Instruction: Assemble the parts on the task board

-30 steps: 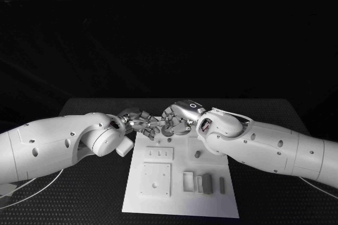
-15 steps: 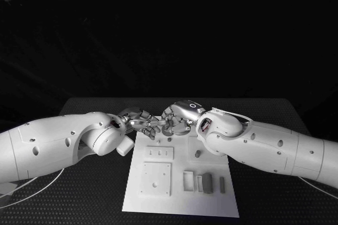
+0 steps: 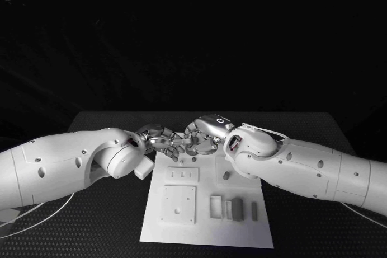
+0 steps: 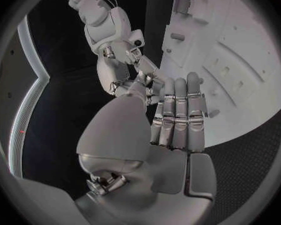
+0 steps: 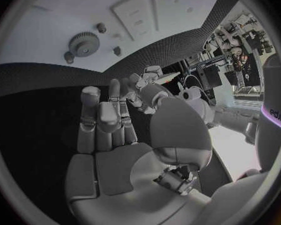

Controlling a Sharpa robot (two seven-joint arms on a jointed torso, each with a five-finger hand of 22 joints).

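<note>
The white task board lies in the middle of the table. Above its far end my left hand and my right hand meet fingertip to fingertip. In the left wrist view the left hand has its fingers straight and side by side, with the right hand's fingers at its thumb tip. The right wrist view shows the right hand reaching towards the left hand. Whether a part sits between them is hidden. Grey parts stand in slots near the board's front right.
A gear and small pegs sit on the board's far end. Two raised plates lie on its left half, and a short peg is right of them. Black table surrounds the board.
</note>
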